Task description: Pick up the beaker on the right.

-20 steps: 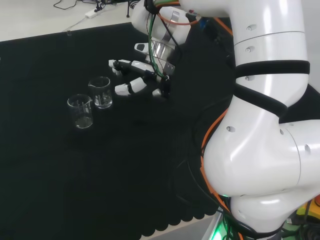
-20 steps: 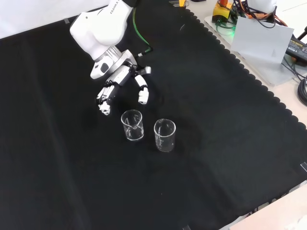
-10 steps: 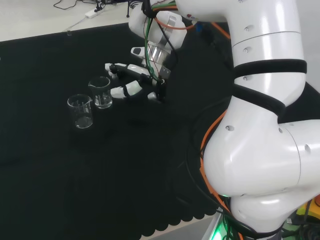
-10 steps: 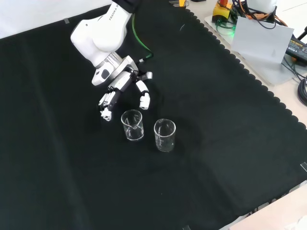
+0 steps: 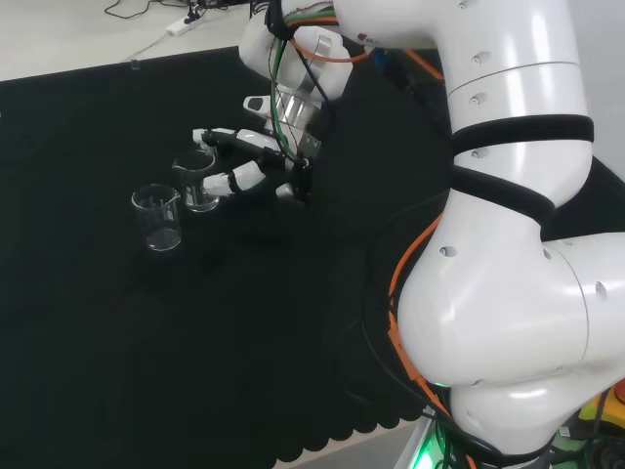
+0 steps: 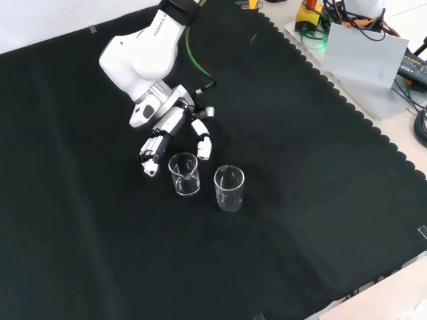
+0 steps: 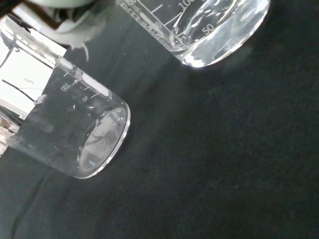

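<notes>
Currently the hand (image 6: 167, 127) sits just beside the near beaker (image 6: 184, 174), fingers (image 6: 203, 146) spread either side, not clamped. Both beakers rest on the table (image 6: 320, 200); grasp and lift remain.

Beakers (image 5: 195, 179) in all views, seemingly

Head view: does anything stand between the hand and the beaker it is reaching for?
Nothing visible does. The hand has open fingers beside the nearer beaker, with bare cloth between. The second beaker stands on its far side, out of the path.
</notes>
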